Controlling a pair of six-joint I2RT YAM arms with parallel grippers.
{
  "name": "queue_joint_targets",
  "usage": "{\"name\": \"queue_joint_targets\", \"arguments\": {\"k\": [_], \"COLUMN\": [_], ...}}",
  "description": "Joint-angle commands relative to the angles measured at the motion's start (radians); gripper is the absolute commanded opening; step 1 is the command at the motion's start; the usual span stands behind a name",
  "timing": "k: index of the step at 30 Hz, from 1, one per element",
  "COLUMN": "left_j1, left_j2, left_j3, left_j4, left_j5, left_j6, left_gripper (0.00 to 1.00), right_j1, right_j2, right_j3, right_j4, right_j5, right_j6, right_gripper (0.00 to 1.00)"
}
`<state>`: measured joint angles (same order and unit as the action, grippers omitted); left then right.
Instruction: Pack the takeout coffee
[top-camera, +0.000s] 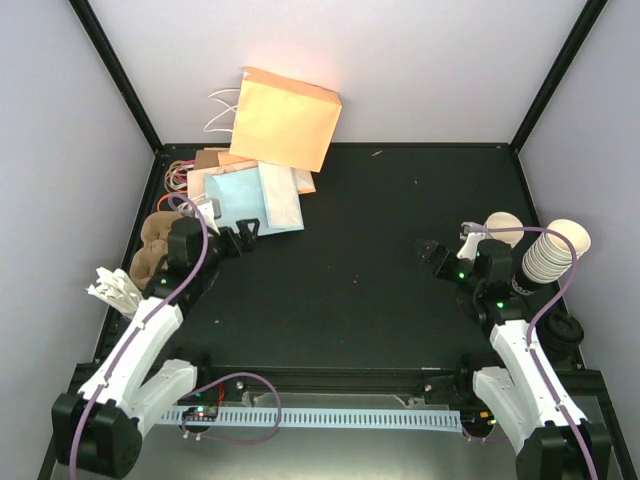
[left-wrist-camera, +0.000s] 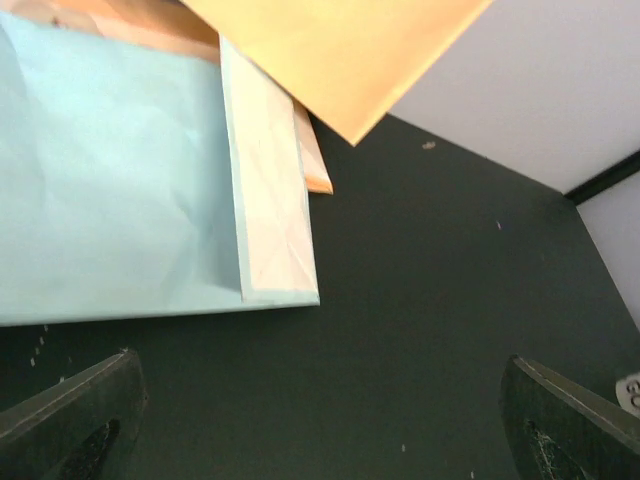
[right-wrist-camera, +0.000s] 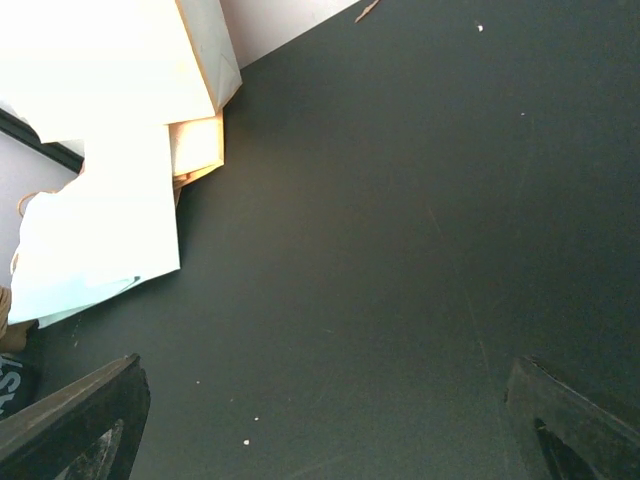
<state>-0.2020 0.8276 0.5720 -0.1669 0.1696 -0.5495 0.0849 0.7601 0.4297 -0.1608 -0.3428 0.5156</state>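
I cannot pick out the takeout coffee in any view; it is hidden or out of view. My left gripper (top-camera: 241, 240) (left-wrist-camera: 320, 430) is open over bare mat, just in front of a light blue paper bag (top-camera: 248, 205) (left-wrist-camera: 110, 190). An orange bag (top-camera: 286, 117) (left-wrist-camera: 340, 50) leans on the back wall behind it. My right gripper (top-camera: 433, 255) (right-wrist-camera: 325, 430) is open too, over the dark mat at the right, with nothing between its fingers (right-wrist-camera: 75, 425).
A lidless cream cup (top-camera: 503, 225) and a stack of cream cups (top-camera: 553, 252) sit at the right edge behind my right arm. Black lids (top-camera: 563, 332) lie nearer. Brown cup carriers (top-camera: 150, 250) and napkins (top-camera: 113, 290) are at the left, with more bags (top-camera: 205, 170).
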Motion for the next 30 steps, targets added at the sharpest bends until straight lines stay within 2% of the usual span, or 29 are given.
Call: {"name": "queue_joint_targets", "arguments": {"k": [1, 6, 17, 19, 22, 24, 30], "left_j1": [0.036, 0.074, 0.213, 0.238, 0.283, 0.301, 0.314], "left_j2": [0.098, 0.218, 0.553, 0.638, 0.773, 0.86, 0.99], "left_j3": [0.134, 0.27, 0.537, 0.594, 0.672, 0.728, 0.846], "left_j4": [-0.047, -0.1, -0.098, -0.085, -0.014, 0.007, 0.017], "left_j5": [-0.019, -0.027, 0.112, 0.205, 0.434, 0.504, 0.465], "left_j6": [0.044, 0.078, 0.064, 0.065, 0.078, 0.064, 0.079], "left_gripper": [0.99, 0.95, 0.89, 0.87, 0.8, 0.77, 0.79], "right_j1": [0.005, 0.005, 0.004, 0.005, 0.003, 0.005, 0.005], "right_j2": [-0.009, -0.019, -0.013, -0.009, -0.003, -0.001, -0.013], "right_j3": [0.006, -0.003, 0.014, 0.017, 0.03, 0.039, 0.038], "right_j4": [-0.008, -0.01, 0.01, 0.013, 0.011, 0.008, 0.004], "right_j5": [0.001, -0.003, -0.022, -0.026, -0.047, -0.061, -0.084], "right_j6": [-0.023, -0.022, -0.004, -0.003, -0.005, -0.004, -0.007], "right_gripper": [1.0, 1.0, 1.0, 1.0, 1.0, 1.0, 1.0]}}
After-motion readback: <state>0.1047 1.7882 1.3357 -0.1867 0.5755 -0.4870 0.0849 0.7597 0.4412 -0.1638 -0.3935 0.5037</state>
